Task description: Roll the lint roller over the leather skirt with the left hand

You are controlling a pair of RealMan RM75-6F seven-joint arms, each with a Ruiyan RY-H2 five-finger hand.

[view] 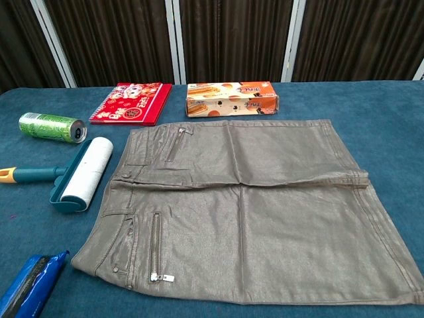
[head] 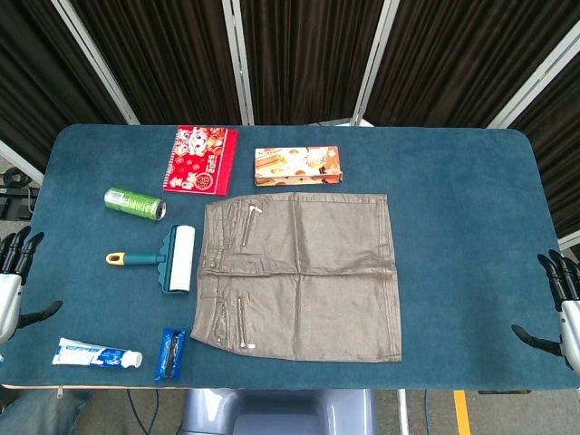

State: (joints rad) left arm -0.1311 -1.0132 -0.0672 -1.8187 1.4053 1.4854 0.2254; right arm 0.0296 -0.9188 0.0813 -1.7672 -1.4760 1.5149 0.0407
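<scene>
Both robot hands, the left robot hand (head: pixel 13 272) and the right robot hand (head: pixel 560 304), are held open and empty at the near table (head: pixel 471 227) edges. The lint roller (head: pixel 168 259) is laid just left of the leather skirt (head: pixel 304 272), well right of the left robot hand. A closed box (head: pixel 297 165) is seen farther back.

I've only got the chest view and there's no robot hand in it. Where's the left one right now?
Observer: The left robot hand is at the left edge of the table, fingers apart, holding nothing, not touching the roller.
Operator: Which end of the roller faces it?
Observer: The handle; its yellow tip points toward that robot hand, with bare table between them.
Operator: Anything else down there I can't see?
Observer: A toothpaste tube lies near the front edge, left of the blue packet, nearer the front edge than the handle.
</scene>
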